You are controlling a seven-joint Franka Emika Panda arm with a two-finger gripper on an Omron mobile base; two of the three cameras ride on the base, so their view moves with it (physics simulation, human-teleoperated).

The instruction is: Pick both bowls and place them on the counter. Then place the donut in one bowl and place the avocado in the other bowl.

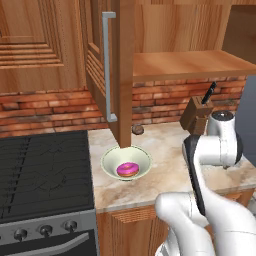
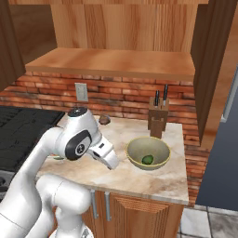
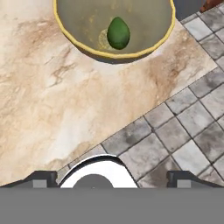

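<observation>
The cream-white bowl (image 1: 126,161) stands on the counter (image 1: 165,145) beside the stove, and the pink donut (image 1: 128,170) lies inside it. Further right on the counter (image 2: 125,179) sits the olive-tan bowl (image 2: 148,152), holding the dark green avocado (image 2: 148,159). In the hand view this bowl (image 3: 87,43) and its avocado (image 3: 118,33) are at the top, on the counter. My gripper (image 3: 112,178) is open with nothing between its tips. It hangs above the counter's front edge, just left of the olive-tan bowl (image 2: 110,160).
A black stovetop (image 1: 40,170) borders the counter on the left. A knife block (image 2: 158,122) and a small brown lump (image 2: 104,120) sit by the brick wall. An open cabinet door (image 1: 112,70) hangs above the cream-white bowl. The grey tiled floor (image 3: 175,131) lies below the counter's edge.
</observation>
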